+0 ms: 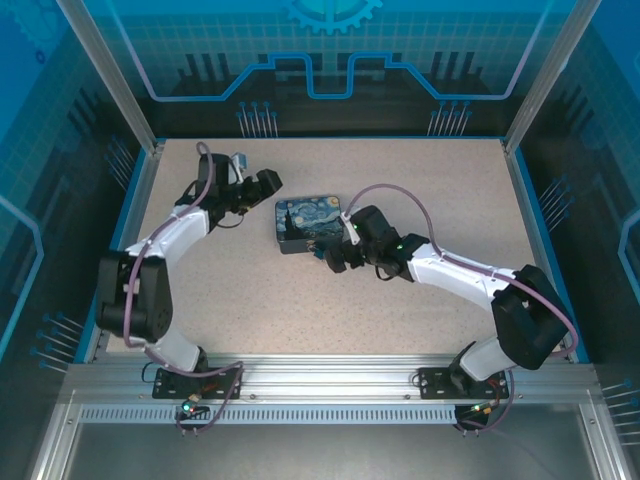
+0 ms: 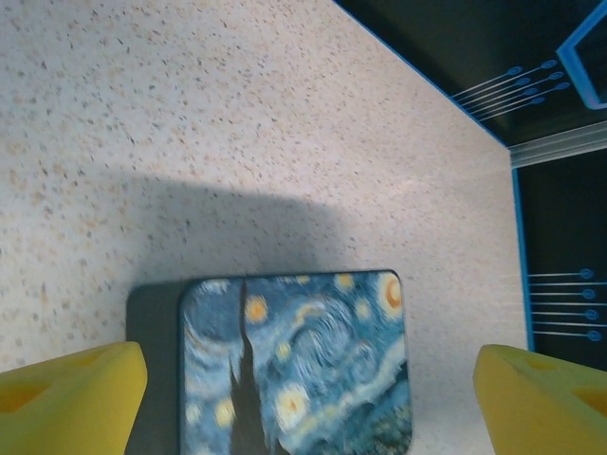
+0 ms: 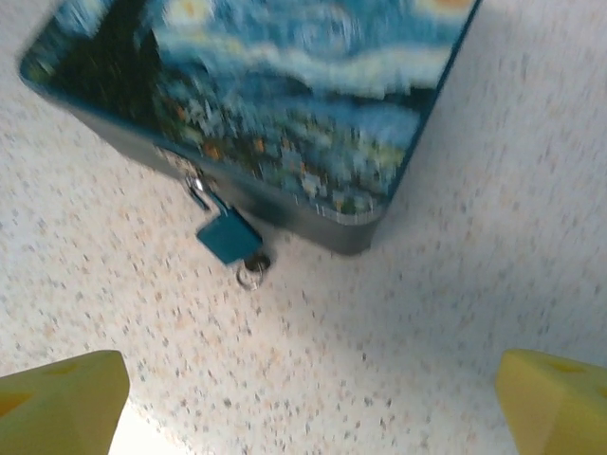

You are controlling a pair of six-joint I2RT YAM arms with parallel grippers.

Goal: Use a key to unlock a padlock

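Approach stage: right end effector point(image 3: 303, 408), open, near the teal padlock point(image 3: 228, 237) hanging off the starry-night box point(image 3: 285, 85) on the bench point(image 3: 455, 313), likely key point(image 3: 251, 276) at its base; beyond, left end effector point(image 2: 303, 403) open at the box's far side; next, I judge, pinch and turn that key.

I look down on a speckled beige tabletop point(image 1: 440, 180), edged at the back and sides by a thin blue border point(image 1: 330, 137). Behind it stands a translucent blue back panel point(image 1: 330, 50) printed with circuit traces and part of a gear. Two slanting aluminium posts point(image 1: 108, 75) frame that panel at its corners. Darker side panels point(image 1: 40, 200) carry a blue grid and lines ending in dots. Across the near edge runs a slotted aluminium rail point(image 1: 330, 378). The light is soft and even; on my left wrist feed a broad grey shadow point(image 2: 285, 213) lies over the tabletop.
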